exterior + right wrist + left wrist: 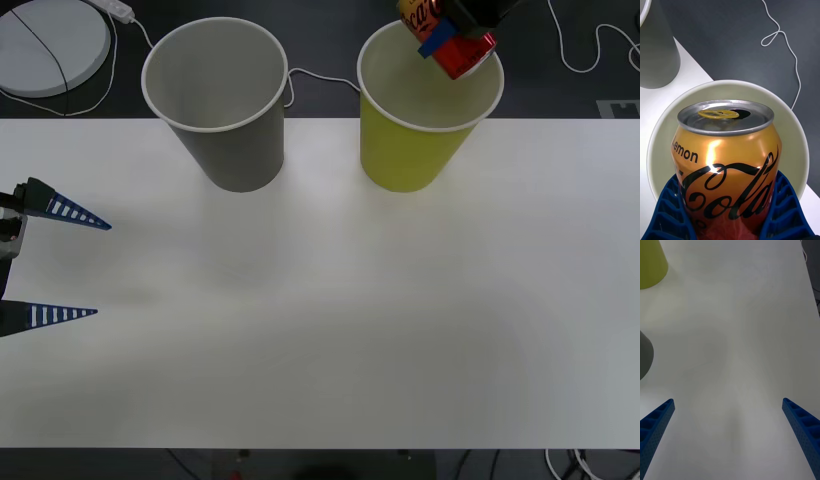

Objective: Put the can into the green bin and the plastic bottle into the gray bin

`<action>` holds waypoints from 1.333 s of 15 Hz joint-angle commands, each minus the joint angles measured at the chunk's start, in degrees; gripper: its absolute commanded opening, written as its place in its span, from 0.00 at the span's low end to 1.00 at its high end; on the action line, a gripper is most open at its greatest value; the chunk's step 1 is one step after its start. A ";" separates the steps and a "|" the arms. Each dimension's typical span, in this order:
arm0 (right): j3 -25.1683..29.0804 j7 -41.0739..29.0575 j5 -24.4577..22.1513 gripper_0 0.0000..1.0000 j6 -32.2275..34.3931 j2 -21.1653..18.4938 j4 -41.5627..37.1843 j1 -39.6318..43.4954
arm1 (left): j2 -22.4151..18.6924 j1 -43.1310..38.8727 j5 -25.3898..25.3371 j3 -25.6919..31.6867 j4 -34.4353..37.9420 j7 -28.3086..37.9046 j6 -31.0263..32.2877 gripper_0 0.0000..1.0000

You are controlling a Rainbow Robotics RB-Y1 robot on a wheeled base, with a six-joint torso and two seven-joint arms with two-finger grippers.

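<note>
Can (pixel 462 45) position: clamped between the two blue ribbed fingers (pixel 784 210) of my right claw (pixel 450 40), suspended in the air directly above the open mouth of the green bin (pixel 420 150), not touching the rim. In the right wrist view the can (pixel 726 165) shows its silver top with the pull tab and an opened mouth, and the pale inside of the green bin (pixel 793 131) forms a ring all around it. The green bin stands on the tabletop (pixel 350 330) close to the far edge, right of centre. The gray bin (pixel 225 110) stands upright beside it along the same far edge, left of centre, apart from the green bin. My left claw (pixel 75 265) sits over the left edge of the tabletop, well apart from both bins, fingers spread wide with nothing between them; in the left wrist view the fingers (pixel 657 423) frame bare white tabletop (pixel 733 352).
</note>
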State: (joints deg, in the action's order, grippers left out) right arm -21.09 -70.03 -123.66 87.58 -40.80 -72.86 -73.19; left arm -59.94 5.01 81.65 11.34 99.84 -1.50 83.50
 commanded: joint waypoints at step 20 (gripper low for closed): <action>13.89 7.98 20.12 1.00 2.42 -13.43 -16.61 14.48 | 0.00 0.00 0.00 0.00 0.00 0.00 0.00 1.00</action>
State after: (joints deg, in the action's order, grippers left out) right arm -9.67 -62.59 -105.54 90.00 -52.57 -85.84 -62.08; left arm -59.94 5.01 81.65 11.34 99.84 -1.49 83.50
